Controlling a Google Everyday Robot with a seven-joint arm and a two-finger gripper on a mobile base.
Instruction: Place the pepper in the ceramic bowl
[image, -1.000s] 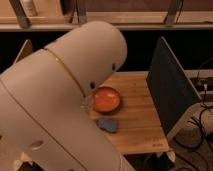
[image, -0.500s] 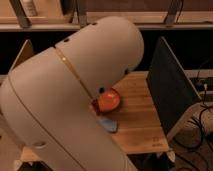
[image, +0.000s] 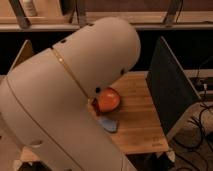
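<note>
The orange-red ceramic bowl (image: 108, 99) sits on the wooden table (image: 137, 117), its left edge covered by my arm's big white shell (image: 65, 105). The shell fills the left and middle of the camera view. A dark red sliver of the pepper shows at the bowl's left edge, held in my gripper. Only my gripper's fingertips show; the rest lies behind the arm's shell.
A small blue object (image: 108, 124) lies on the table just in front of the bowl. A dark upright panel (image: 172, 90) stands along the table's right side and a light one (image: 22, 52) on the left. Cables (image: 202, 122) hang at the right. A shelf runs along the back.
My arm's shell has swung further right and toward the camera, covering more of the table and now the bowl's left edge. The bowl and blue object have not moved.
</note>
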